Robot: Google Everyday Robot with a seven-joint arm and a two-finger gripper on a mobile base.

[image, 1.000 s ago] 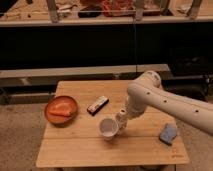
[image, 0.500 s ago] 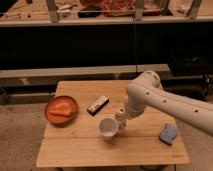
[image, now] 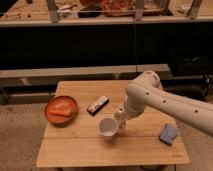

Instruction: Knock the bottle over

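A small pale bottle [image: 120, 111] with a light cap stands upright near the middle of the wooden table [image: 75, 150]. It is just behind and to the right of a round white cup [image: 107, 128]. My white arm reaches in from the right and bends down to the bottle. My gripper [image: 121, 120] is at the arm's lower end, shut, right against the bottle and the cup's right side. The arm's end hides the bottle's lower body, so I cannot tell whether they touch.
An orange plate [image: 50, 116] with orange food sits at the table's left. A dark flat bar [image: 98, 104] lies behind the cup. A blue sponge [image: 168, 133] lies at the right front. Dark shelving runs behind the table.
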